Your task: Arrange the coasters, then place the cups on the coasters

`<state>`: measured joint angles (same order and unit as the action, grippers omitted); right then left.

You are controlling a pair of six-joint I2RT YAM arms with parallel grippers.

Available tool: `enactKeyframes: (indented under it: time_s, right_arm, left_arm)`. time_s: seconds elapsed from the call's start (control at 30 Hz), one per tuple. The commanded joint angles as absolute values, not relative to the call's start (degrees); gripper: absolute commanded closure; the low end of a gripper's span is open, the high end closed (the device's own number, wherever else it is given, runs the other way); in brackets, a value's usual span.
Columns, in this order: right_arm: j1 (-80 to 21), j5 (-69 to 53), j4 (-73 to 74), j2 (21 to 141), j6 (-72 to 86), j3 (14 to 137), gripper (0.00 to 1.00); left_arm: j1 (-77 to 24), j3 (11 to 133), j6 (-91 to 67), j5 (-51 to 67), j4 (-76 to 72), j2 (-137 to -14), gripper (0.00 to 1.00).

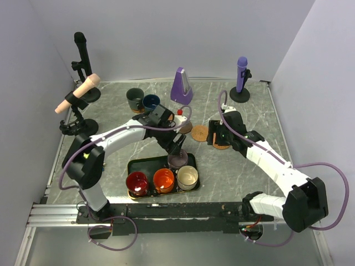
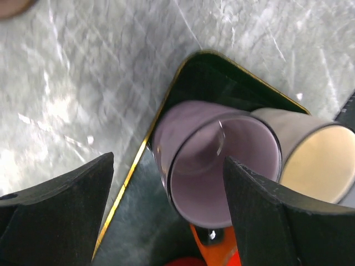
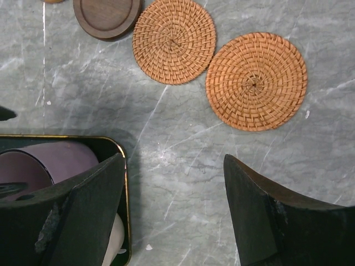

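The black rectangular gold-rimmed tray (image 1: pixel 143 165) holds the pale lilac ceramic mug (image 2: pixel 222 166) toward its 1 o'clock. The left gripper (image 2: pixel 169 160) gapes wide astride the rim (nothing pinched); closing squarely on the wall looks wisest. The right gripper (image 3: pixel 173 158) hangs wide, round woven coasters (image 3: pixel 174 40) at 12 o'clock.

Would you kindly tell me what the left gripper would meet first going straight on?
Probably the lilac cup: its near wall lies between the left gripper's open jaws, though depth is unclear.

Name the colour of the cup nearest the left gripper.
The cup is pale lilac; the left wrist view shows it best.
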<state>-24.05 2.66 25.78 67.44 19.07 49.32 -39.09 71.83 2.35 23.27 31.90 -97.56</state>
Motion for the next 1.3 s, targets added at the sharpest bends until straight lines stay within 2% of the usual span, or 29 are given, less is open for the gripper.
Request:
enactKeyframes:
  time_s: [0.0, 0.1, 0.2, 0.37, 0.47, 0.57, 0.8, 1.1, 1.27]
  right_arm:
    - [-24.6, 4.4, 26.1, 64.6, 20.0, 50.1, 0.22]
    - [-24.6, 5.3, 26.7, 63.6, 20.0, 49.8, 0.22]
    - [-24.6, 5.8, 27.0, 63.0, 20.0, 49.4, 0.22]
    - [-24.6, 5.9, 27.1, 63.3, 20.3, 49.3, 0.22]
    - [-24.6, 5.5, 26.7, 63.5, 20.5, 49.2, 0.22]
    - [-24.6, 5.2, 26.4, 64.2, 20.5, 49.3, 0.22]
    - [-24.7, 4.7, 26.0, 65.6, 19.8, 50.1, 0.22]
    - [-24.6, 4.8, 25.8, 66.4, 19.5, 50.5, 0.22]
    - [-24.6, 4.8, 25.5, 67.0, 19.2, 50.9, 0.22]
  left_arm:
    - [-41.0, 76.4, 7.3, 21.9, 29.3, -99.8, 0.16]
    - [-41.9, 76.9, 7.5, 21.2, 28.9, -100.9, 0.19]
    - [-42.4, 76.4, 7.3, 19.7, 28.9, -101.9, 0.26]
    - [-42.7, 73.7, 5.3, 15.9, 26.8, -100.5, 0.66]
    - [-42.7, 71.5, 3.4, 13.7, 25.2, -97.9, 0.8]
    - [-42.6, 70.3, 0.9, 12.1, 24.5, -96.1, 0.99]
    - [-42.6, 70.7, -9.3, 2.3, 25.2, -92.3, 0.99]
    - [-42.2, 75.6, -17.7, -9.6, 33.4, -91.2, 0.99]
    - [-40.1, 78.5, -23.5, -10.6, 36.6, -90.4, 0.99]
